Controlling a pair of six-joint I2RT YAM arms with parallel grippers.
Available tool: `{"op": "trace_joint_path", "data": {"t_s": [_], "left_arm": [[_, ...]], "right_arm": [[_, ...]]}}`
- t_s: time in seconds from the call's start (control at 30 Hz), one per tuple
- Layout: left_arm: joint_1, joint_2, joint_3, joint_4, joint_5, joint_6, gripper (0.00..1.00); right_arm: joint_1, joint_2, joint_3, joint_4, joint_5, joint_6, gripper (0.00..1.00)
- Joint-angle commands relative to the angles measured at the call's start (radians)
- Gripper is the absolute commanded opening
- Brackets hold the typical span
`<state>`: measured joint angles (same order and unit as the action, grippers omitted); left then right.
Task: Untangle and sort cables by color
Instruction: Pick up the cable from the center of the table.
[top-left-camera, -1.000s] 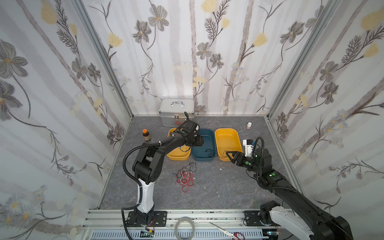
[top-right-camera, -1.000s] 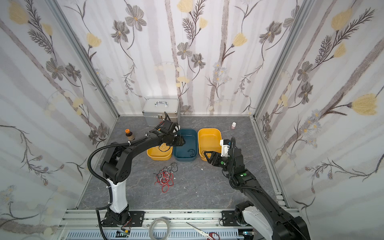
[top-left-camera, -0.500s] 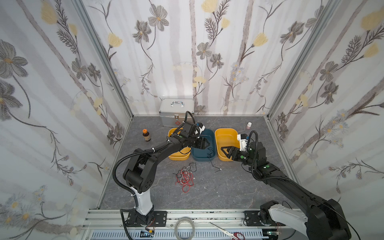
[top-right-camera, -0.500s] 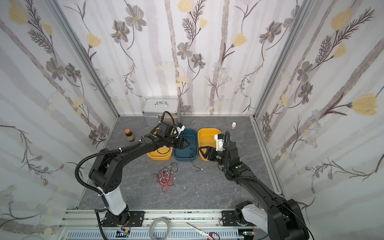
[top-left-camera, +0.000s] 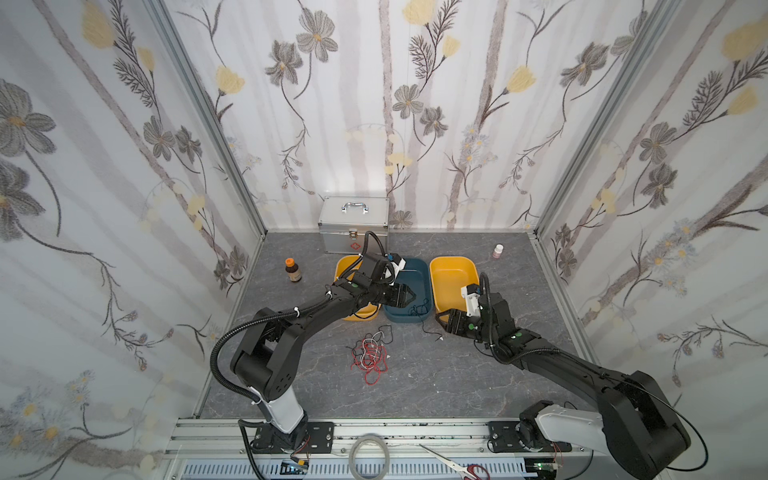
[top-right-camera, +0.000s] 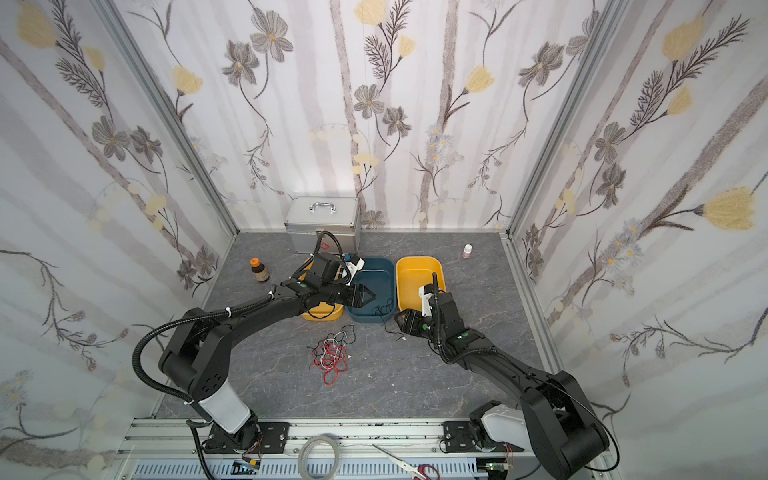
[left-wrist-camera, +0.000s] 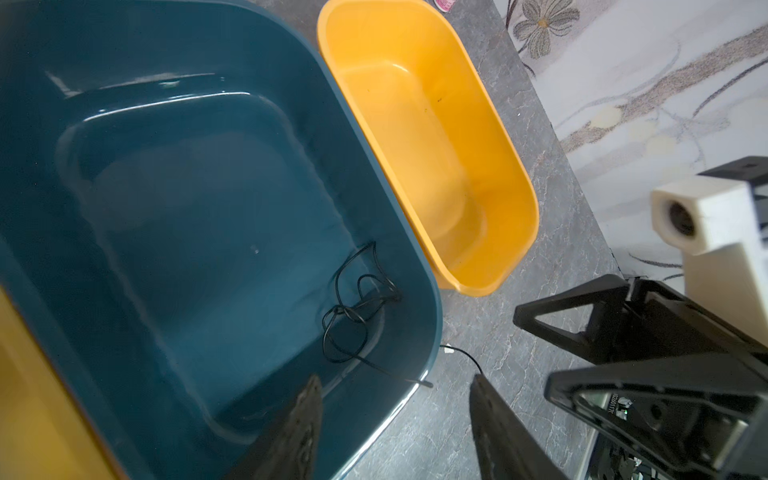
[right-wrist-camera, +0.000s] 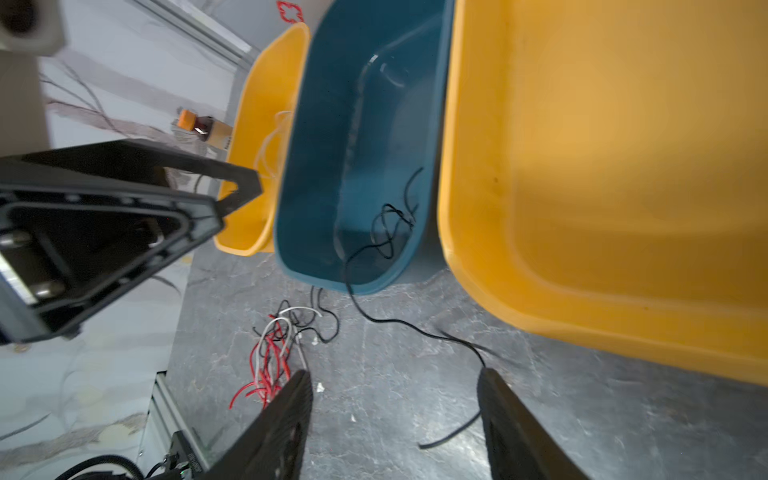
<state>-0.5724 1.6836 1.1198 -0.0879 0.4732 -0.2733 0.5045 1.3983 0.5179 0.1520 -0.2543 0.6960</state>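
Black cable (left-wrist-camera: 347, 312) half in blue bin (right-wrist-camera: 316, 124), tail out on bench (top-left-camera: 415, 374).
Tail runs off rim twd right tool (right-wrist-camera: 395, 374), much nearer than left tool (left-wrist-camera: 395, 377) over bin; both open, empty.

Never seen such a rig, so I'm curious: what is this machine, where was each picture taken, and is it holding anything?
It is a robot with two black arms, each ending in a two-fingered gripper. The two wide pictures come from one camera head above; the two close ones from wrist cameras. On the grey table a blue bin stands between two yellow bins, a tangle of red, white and black cables in front of them. One black cable lies coiled in the blue bin, its tail trailing over the rim onto the table. The left gripper hovers over that bin, the right gripper near the tail; both are open, holding nothing.
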Motion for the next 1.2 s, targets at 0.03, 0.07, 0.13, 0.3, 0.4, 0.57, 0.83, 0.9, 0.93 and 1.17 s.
{"op": "trace_joint_path", "data": {"t_s": [0.03, 0.07, 0.13, 0.3, 0.4, 0.57, 0.83, 0.9, 0.93, 1.17], "left_arm": [[0.002, -0.045, -0.043, 0.056, -0.036, -0.023, 0.58], [0.003, -0.055, -0.055, 0.060, -0.041, -0.024, 0.58], [0.002, -0.076, -0.074, 0.065, -0.051, -0.026, 0.58], [0.003, -0.117, -0.111, 0.061, -0.067, -0.028, 0.58], [0.003, -0.138, -0.132, 0.064, -0.076, -0.027, 0.59], [0.003, -0.153, -0.159, 0.068, -0.082, -0.027, 0.59], [0.010, -0.210, -0.213, 0.076, -0.093, -0.041, 0.59], [0.013, -0.229, -0.229, 0.079, -0.096, -0.047, 0.59], [0.014, -0.239, -0.238, 0.080, -0.097, -0.050, 0.59], [0.036, -0.315, -0.308, 0.076, -0.114, -0.072, 0.59]], "right_arm": [[0.029, 0.064, -0.007, 0.045, 0.053, 0.054, 0.63], [0.040, 0.089, -0.004, 0.050, 0.058, 0.062, 0.63], [0.055, 0.134, 0.000, 0.068, 0.061, 0.074, 0.61], [0.099, 0.192, 0.002, 0.088, 0.074, 0.112, 0.52], [0.126, 0.224, -0.003, 0.086, 0.100, 0.127, 0.48], [0.133, 0.235, -0.004, 0.116, 0.099, 0.142, 0.31], [0.177, 0.159, 0.060, 0.013, 0.195, 0.091, 0.12], [0.196, 0.136, 0.098, -0.034, 0.223, 0.068, 0.07], [0.205, 0.123, 0.119, -0.058, 0.234, 0.055, 0.05], [0.220, 0.080, 0.269, -0.132, 0.257, -0.015, 0.00]]}}
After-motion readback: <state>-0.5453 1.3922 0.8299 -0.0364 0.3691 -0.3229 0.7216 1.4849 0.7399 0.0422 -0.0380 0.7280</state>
